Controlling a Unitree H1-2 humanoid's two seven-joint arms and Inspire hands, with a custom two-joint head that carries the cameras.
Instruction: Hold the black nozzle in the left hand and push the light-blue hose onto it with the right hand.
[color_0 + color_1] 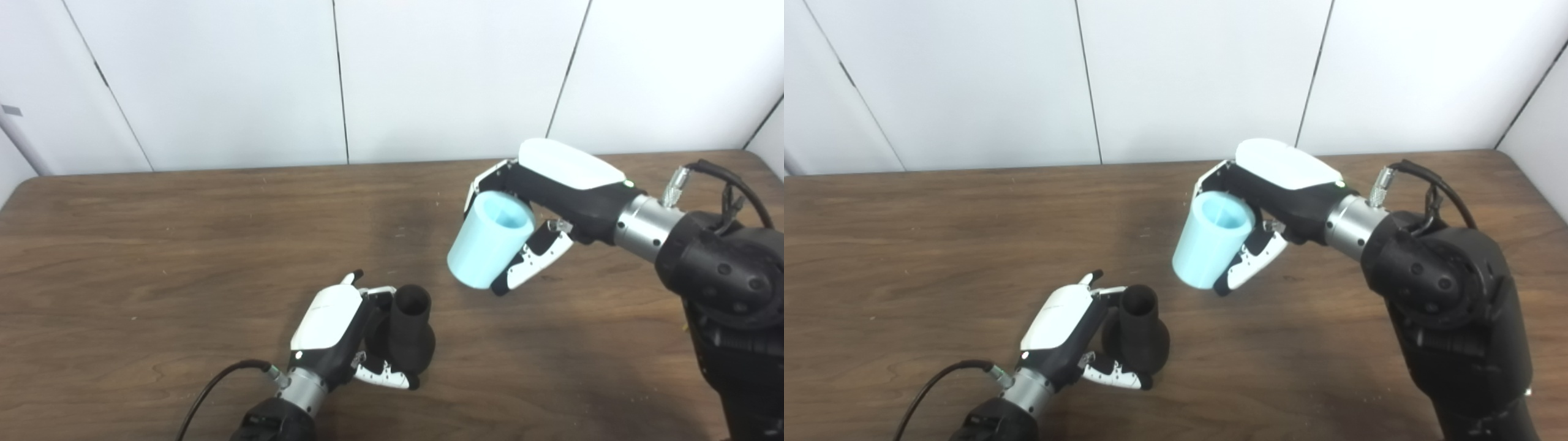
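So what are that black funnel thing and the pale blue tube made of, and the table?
Black nozzle: looks like matte plastic or rubber, dull with no glare. Light-blue hose: seemingly smooth, stiff plastic, keeping its round mouth. Table: wood or wood-look laminate, showing brown grain.

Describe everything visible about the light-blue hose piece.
The light-blue hose is a short, wide, smooth-walled tube, matte and plastic-looking, slightly tapered. Its open end faces up toward the camera, showing a hollow inside; the body tilts down and to the left. The right hand holds it above the table, fingers wrapped around its side. It is apart from the black nozzle in the left hand, not yet pushed on.
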